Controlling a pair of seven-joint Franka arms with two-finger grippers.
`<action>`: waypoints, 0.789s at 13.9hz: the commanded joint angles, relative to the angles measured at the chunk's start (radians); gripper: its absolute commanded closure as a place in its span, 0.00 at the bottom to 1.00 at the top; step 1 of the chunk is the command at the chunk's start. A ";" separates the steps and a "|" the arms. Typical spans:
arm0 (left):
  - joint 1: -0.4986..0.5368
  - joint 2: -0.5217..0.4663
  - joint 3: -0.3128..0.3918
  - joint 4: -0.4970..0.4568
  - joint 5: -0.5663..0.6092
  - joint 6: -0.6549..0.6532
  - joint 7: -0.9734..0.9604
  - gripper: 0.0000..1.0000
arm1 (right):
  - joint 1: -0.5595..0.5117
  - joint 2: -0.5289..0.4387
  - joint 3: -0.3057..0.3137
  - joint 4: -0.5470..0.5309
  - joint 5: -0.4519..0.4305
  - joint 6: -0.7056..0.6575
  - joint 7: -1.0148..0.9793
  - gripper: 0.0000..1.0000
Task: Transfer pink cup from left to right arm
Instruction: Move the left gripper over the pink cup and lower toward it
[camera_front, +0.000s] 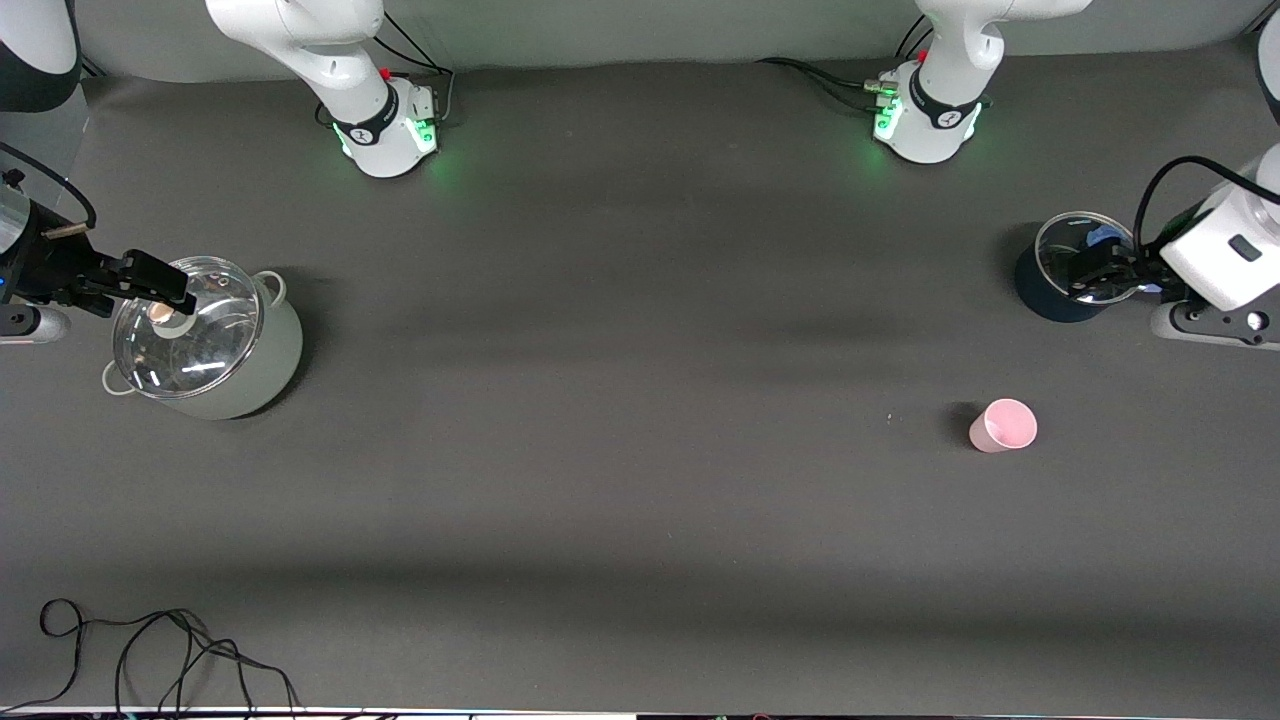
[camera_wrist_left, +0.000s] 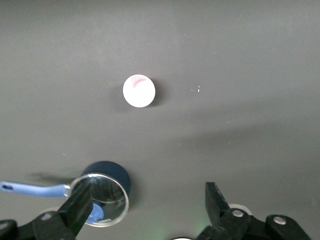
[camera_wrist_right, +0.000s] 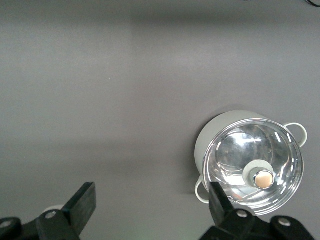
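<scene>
The pink cup (camera_front: 1003, 426) stands on the dark table, toward the left arm's end and nearer to the front camera than the dark blue pot (camera_front: 1060, 285). It also shows in the left wrist view (camera_wrist_left: 139, 90), apart from the fingers. My left gripper (camera_front: 1102, 270) hangs open and empty over the dark blue pot; its own view shows the jaws wide apart (camera_wrist_left: 149, 206). My right gripper (camera_front: 160, 283) hangs open and empty over the glass lid of the pale grey pot (camera_front: 270, 355), with its jaws wide apart in the right wrist view (camera_wrist_right: 150, 206).
The dark blue pot (camera_wrist_left: 107, 172) has a glass lid and a light blue handle (camera_wrist_left: 30, 188). The pale grey pot (camera_wrist_right: 212, 132) has a glass lid with a knob (camera_wrist_right: 262, 178). A loose black cable (camera_front: 170, 650) lies at the table's front edge, at the right arm's end.
</scene>
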 joint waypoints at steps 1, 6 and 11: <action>0.023 0.059 0.003 0.094 -0.008 -0.012 0.180 0.00 | 0.002 0.001 -0.002 0.007 0.006 0.005 0.003 0.00; 0.150 0.131 0.003 0.146 -0.184 -0.004 0.597 0.00 | 0.000 0.003 -0.002 0.007 0.006 0.005 0.003 0.00; 0.363 0.246 0.002 0.143 -0.492 -0.024 0.992 0.00 | 0.000 0.003 -0.002 0.007 0.006 0.005 0.003 0.00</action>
